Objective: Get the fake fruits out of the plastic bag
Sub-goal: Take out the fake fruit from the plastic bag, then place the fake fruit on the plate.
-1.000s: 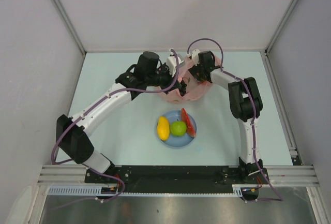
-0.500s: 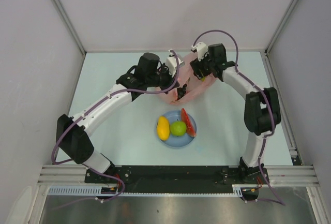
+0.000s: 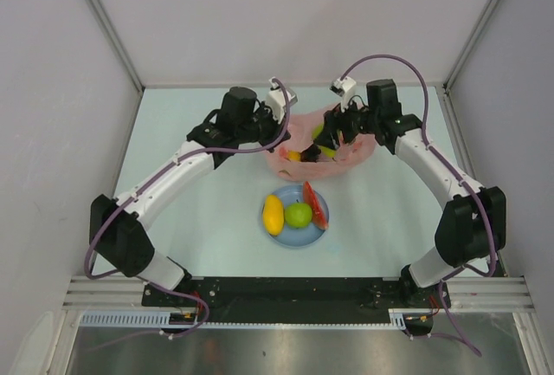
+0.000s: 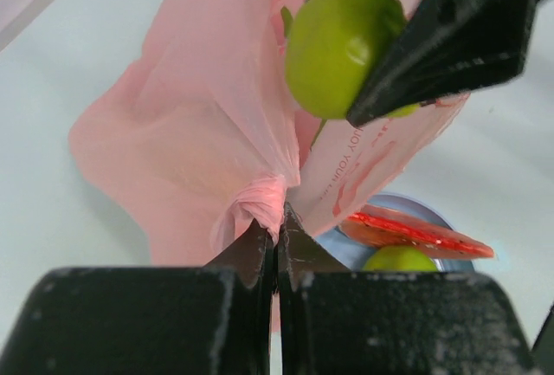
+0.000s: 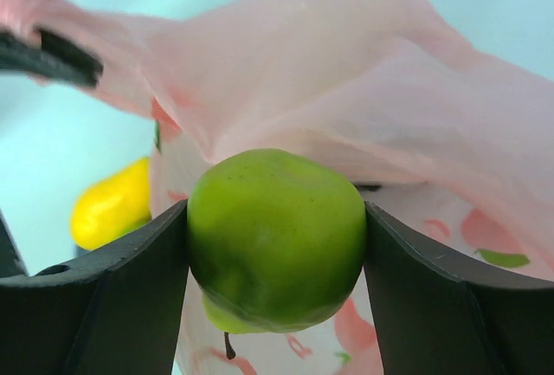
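Note:
The pink plastic bag lies at the table's back middle, its mouth stretched between both arms. My left gripper is shut on a bunched edge of the bag. My right gripper is shut on a green fake fruit, held just above the bag's opening; the left wrist view shows this fruit between the right gripper's dark fingers. A yellow fruit sits low in the bag. From above, the right gripper hangs over the bag's middle, the left gripper at its left rim.
A round light blue plate lies in front of the bag. On it are a yellow fruit, a green fruit and a red slice. Grey walls close the table's back and sides.
My right gripper has shut on the green fruit and risen, lifting it from the bag. The bag's mouth is stretched wider; the left gripper shifted slightly left.

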Action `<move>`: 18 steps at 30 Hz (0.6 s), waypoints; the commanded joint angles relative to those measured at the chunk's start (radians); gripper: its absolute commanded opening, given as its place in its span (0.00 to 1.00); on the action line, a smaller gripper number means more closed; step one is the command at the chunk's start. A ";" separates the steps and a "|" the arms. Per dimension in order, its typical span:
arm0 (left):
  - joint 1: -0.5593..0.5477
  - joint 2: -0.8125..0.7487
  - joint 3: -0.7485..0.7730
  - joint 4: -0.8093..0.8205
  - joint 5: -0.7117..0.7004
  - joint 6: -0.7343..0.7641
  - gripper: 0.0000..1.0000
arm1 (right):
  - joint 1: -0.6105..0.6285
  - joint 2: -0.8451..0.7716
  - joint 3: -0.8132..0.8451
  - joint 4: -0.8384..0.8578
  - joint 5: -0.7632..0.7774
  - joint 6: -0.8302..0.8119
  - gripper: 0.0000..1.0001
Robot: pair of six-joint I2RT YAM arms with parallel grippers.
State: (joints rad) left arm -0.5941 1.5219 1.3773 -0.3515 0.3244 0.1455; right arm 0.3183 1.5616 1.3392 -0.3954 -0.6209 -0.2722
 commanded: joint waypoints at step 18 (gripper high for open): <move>0.011 -0.158 -0.064 0.046 0.024 -0.024 0.00 | 0.393 -0.288 -0.043 -0.253 0.061 -0.315 0.50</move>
State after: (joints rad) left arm -0.5900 1.4464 1.3334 -0.3420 0.3347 0.1211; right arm 0.5400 1.4063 1.4101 -0.3931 -0.6098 -0.2909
